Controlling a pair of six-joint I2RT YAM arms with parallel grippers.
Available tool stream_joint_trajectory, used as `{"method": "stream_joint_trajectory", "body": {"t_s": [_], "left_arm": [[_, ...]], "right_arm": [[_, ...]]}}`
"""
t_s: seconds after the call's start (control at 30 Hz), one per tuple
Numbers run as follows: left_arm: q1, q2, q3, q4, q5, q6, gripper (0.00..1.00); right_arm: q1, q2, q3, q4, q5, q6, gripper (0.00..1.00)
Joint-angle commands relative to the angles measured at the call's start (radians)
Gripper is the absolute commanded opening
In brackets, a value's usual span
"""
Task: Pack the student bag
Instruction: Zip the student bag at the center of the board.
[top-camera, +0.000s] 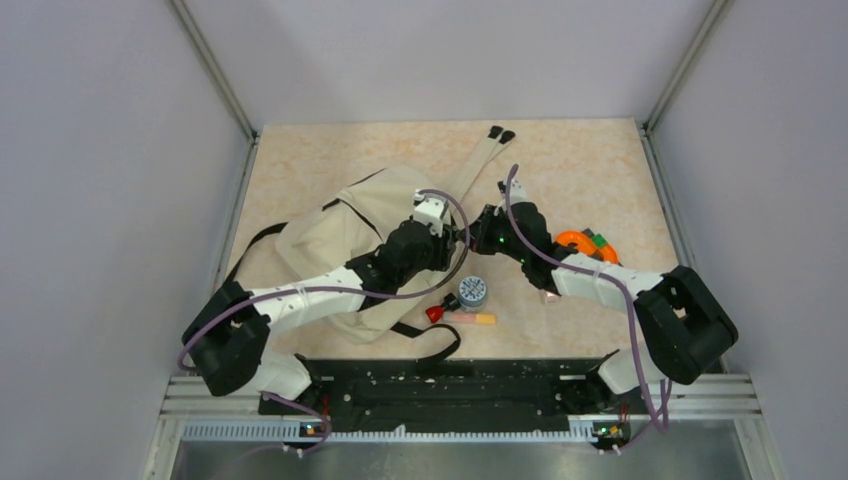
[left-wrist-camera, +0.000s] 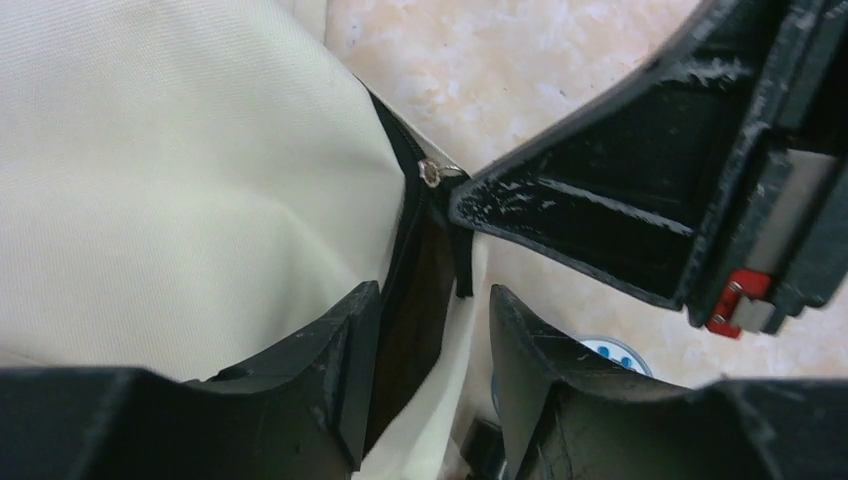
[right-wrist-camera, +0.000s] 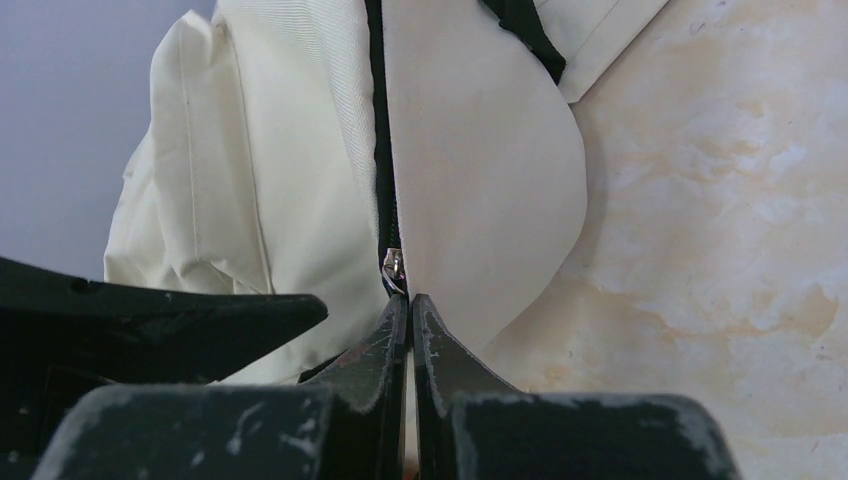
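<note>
The student bag (top-camera: 330, 240), a beige canvas backpack, lies on the left half of the table, its shoulder straps (top-camera: 480, 160) reaching to the back. My right gripper (right-wrist-camera: 410, 300) is shut on the metal zipper pull (right-wrist-camera: 395, 265) at the end of the black zipper line (right-wrist-camera: 378, 120). My left gripper (left-wrist-camera: 430, 320) is open and straddles the bag's edge (left-wrist-camera: 180, 180), where the zipper gapes onto a dark inside (left-wrist-camera: 420, 290). Its fingers (left-wrist-camera: 340, 340) do not pinch the cloth. In the top view both grippers meet at the bag's right edge (top-camera: 466, 236).
Just in front of the grippers lie a round blue-and-white container (top-camera: 472, 291), a small red thing (top-camera: 436, 313) and a yellow-pink pen (top-camera: 470, 318). An orange object (top-camera: 588, 243) sits behind the right arm. A black strap (top-camera: 440, 350) trails toward the near rail.
</note>
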Motion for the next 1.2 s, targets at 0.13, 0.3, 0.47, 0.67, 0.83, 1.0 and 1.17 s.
{"method": "stream_joint_trajectory", "body": {"t_s": [0.13,0.3,0.47,0.67,0.83,1.0,1.17], "left_arm": [[0.039,0.053,0.068,0.049,0.077,-0.022,0.43],[0.042,0.071,0.077,0.055,0.106,-0.023,0.41],[0.048,0.083,0.076,0.064,0.107,-0.024,0.29],[0.058,0.068,0.059,0.082,0.1,-0.037,0.13],[0.064,0.035,0.04,0.093,0.106,-0.044,0.0],[0.074,0.019,0.025,0.089,0.121,-0.055,0.0],[0.086,0.016,0.019,0.064,0.141,-0.079,0.0]], "right_arm": [[-0.01,-0.04,0.01,0.055,-0.035,0.009,0.0],[-0.01,-0.033,0.01,0.056,-0.037,0.007,0.0],[-0.01,-0.029,0.012,0.058,-0.04,0.008,0.0],[-0.01,-0.026,0.011,0.054,-0.037,0.0,0.0],[-0.01,-0.025,0.015,0.031,-0.027,-0.02,0.0],[-0.01,-0.055,-0.015,0.063,-0.048,-0.044,0.39],[-0.01,-0.091,-0.055,0.099,-0.062,-0.06,0.52]]}}
